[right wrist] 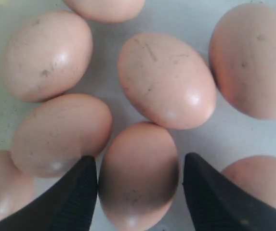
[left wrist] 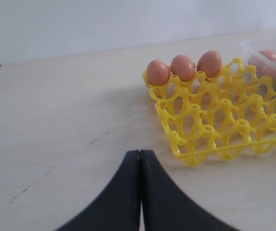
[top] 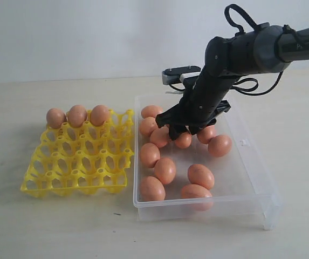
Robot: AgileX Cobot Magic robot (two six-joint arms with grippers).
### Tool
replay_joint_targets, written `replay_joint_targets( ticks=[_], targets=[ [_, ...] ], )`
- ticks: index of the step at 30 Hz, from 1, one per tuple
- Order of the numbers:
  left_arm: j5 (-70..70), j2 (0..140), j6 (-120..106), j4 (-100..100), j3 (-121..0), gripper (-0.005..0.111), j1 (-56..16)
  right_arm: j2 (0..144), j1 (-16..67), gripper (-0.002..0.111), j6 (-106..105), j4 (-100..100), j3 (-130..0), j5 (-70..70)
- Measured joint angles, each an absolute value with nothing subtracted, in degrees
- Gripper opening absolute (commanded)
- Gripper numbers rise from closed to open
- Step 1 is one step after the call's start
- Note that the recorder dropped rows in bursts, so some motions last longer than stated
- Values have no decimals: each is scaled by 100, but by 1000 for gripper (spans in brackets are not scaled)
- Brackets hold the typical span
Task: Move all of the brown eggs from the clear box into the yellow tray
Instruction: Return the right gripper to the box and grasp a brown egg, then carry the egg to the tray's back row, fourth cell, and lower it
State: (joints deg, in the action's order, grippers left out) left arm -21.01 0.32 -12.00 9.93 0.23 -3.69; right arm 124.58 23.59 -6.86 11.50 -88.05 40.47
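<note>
Right end effector point(right wrist: 138, 159), jaws closed, grips a brown egg point(right wrist: 138, 185) lying lengthwise between them.

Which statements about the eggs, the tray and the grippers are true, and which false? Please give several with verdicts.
1. Three brown eggs sit in one row of the yellow tray. True.
2. The clear box is empty. False: many eggs lie in it.
3. The left gripper is open. False: it is shut and holds nothing.
4. The right gripper is closed, with one egg between its jaws. True.
5. The tray stands right of the box in the exterior view. False: it stands left.
</note>
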Motion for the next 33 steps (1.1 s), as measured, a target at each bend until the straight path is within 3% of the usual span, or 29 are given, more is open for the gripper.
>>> replay_joint_targets(
  ticks=[11, 13, 17, 26, 33],
  targets=[
    [-2101, 32, -1200, 993, 23, 0, -369, 12664, 2359, 52, -695, 1150, -8817, 3629],
    [-2101, 32, -1200, 993, 23, 0, -369, 12685, 2359, 43, -695, 1150, -8817, 3544],
    [-2101, 32, -1200, 993, 23, 0, -369, 12699, 2359, 0, -709, 1162, -8817, 3522],
    [-2101, 32, -1200, 993, 23, 0, -369, 12450, 2359, 0, -969, 1162, -8755, 3567],
    [-2101, 32, -1200, 993, 23, 0, -369, 10988, 2500, 0, -993, 1195, -8056, 2207]
  ],
)
